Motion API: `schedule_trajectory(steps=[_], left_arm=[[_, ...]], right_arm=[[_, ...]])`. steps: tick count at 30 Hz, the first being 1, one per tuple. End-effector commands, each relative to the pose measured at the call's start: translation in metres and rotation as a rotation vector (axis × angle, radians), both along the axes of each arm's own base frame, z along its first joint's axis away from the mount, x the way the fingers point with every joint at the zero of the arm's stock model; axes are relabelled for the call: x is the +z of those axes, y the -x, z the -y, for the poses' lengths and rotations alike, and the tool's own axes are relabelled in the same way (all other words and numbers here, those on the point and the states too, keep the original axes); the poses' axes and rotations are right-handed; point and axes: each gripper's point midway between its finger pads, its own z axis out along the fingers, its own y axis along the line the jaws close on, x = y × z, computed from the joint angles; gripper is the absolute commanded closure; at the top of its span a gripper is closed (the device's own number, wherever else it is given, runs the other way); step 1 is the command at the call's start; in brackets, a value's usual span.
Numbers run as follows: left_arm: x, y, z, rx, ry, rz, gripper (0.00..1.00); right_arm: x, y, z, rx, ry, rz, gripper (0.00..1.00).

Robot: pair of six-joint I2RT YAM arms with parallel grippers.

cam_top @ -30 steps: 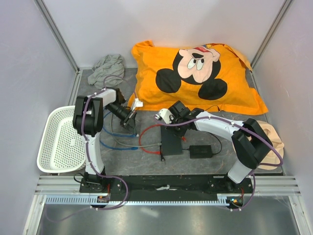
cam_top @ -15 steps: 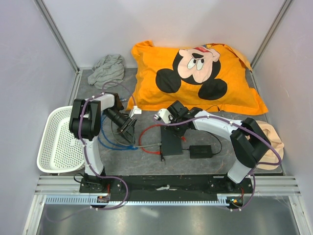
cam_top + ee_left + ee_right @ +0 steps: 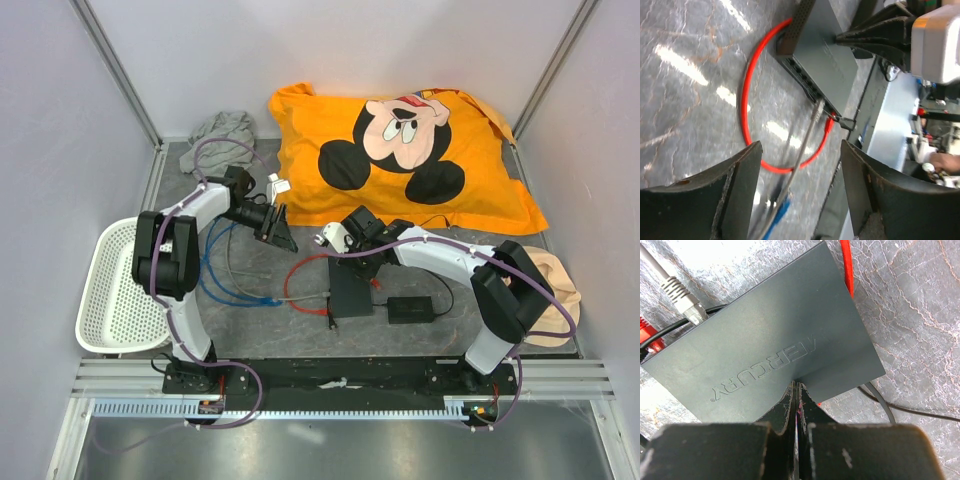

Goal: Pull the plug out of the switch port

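Note:
The switch (image 3: pixel 350 290) is a flat black box lying mid-table. My right gripper (image 3: pixel 353 264) is shut with nothing in it, its tips pressing down on the switch lid (image 3: pixel 785 335); the shut right gripper (image 3: pixel 797 386) touches the lid near its right edge. A grey plug (image 3: pixel 686 302) and a red plug (image 3: pixel 649 338) meet the switch's port edge. A blue plug (image 3: pixel 266 300) lies loose on the table, left of the switch. My left gripper (image 3: pixel 280 232) hangs open above the table, left of the switch and holding nothing. Between the open left gripper (image 3: pixel 800 148) fingers I see the grey cable (image 3: pixel 805 145) and the red cable loop (image 3: pixel 747 95).
An orange pillow (image 3: pixel 400 150) fills the back, with a grey cloth (image 3: pixel 222 140) beside it. A white basket (image 3: pixel 120 285) stands at the left edge. A black power brick (image 3: pixel 410 308) lies right of the switch, and a beige object (image 3: pixel 558 290) sits at the far right.
My left gripper has opened and swung up and back toward the pillow, away from the cables. The right gripper has stayed pressed on the switch.

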Motion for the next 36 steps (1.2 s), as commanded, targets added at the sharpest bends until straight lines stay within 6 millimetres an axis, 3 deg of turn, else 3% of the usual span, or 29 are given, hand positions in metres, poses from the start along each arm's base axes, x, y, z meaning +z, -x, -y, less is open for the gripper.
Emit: schedule_trajectory(steps=[1, 8, 12, 15, 20, 26, 36], left_arm=[[0.000, -0.008, 0.031, 0.022, 0.040, 0.085, 0.32], [-0.031, 0.033, 0.065, -0.082, 0.065, -0.034, 0.39], [-0.045, 0.053, 0.068, -0.113, 0.037, -0.060, 0.41], [-0.050, 0.058, 0.069, -0.117, 0.028, -0.076, 0.41], [-0.056, 0.064, 0.080, -0.150, 0.024, -0.112, 0.41], [-0.060, 0.075, 0.089, -0.200, 0.040, -0.192, 0.49], [-0.059, 0.093, 0.098, -0.256, 0.081, -0.273, 0.68]], right_arm=[[-0.027, 0.010, 0.022, -0.008, 0.110, -0.045, 1.00], [-0.004, 0.002, 0.013, 0.002, 0.077, -0.015, 1.00], [0.025, -0.001, 0.002, 0.019, 0.019, 0.004, 1.00], [0.032, 0.006, -0.002, 0.044, -0.012, -0.029, 1.00], [0.015, 0.026, 0.005, 0.061, -0.007, -0.093, 1.00], [-0.009, 0.035, 0.021, 0.027, 0.026, -0.130, 1.00], [-0.017, 0.039, 0.028, 0.023, 0.042, -0.134, 1.00]])
